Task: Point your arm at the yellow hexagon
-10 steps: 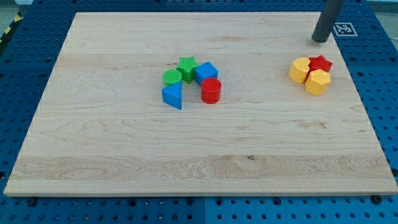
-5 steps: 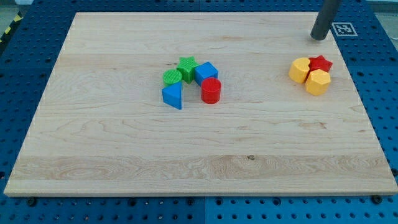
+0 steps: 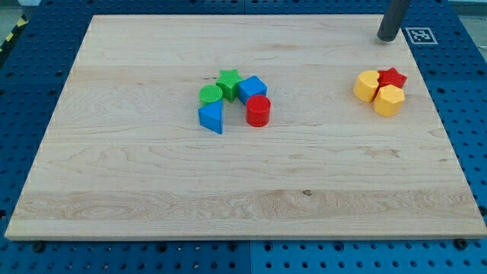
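The yellow hexagon (image 3: 389, 100) lies at the board's right side, touching a red star (image 3: 393, 77) above it and another yellow block (image 3: 367, 85) to its left. My tip (image 3: 388, 37) is at the view's top right, near the board's far edge, well above this cluster and not touching any block.
A second cluster sits near the board's middle: a green star (image 3: 228, 79), a green cylinder (image 3: 211, 94), a blue cube (image 3: 253, 88), a red cylinder (image 3: 258, 110) and a blue triangular block (image 3: 211, 117). The wooden board (image 3: 152, 190) lies on a blue pegboard table.
My tip has moved towards the view's top, away from the yellow and red cluster. No block has moved.
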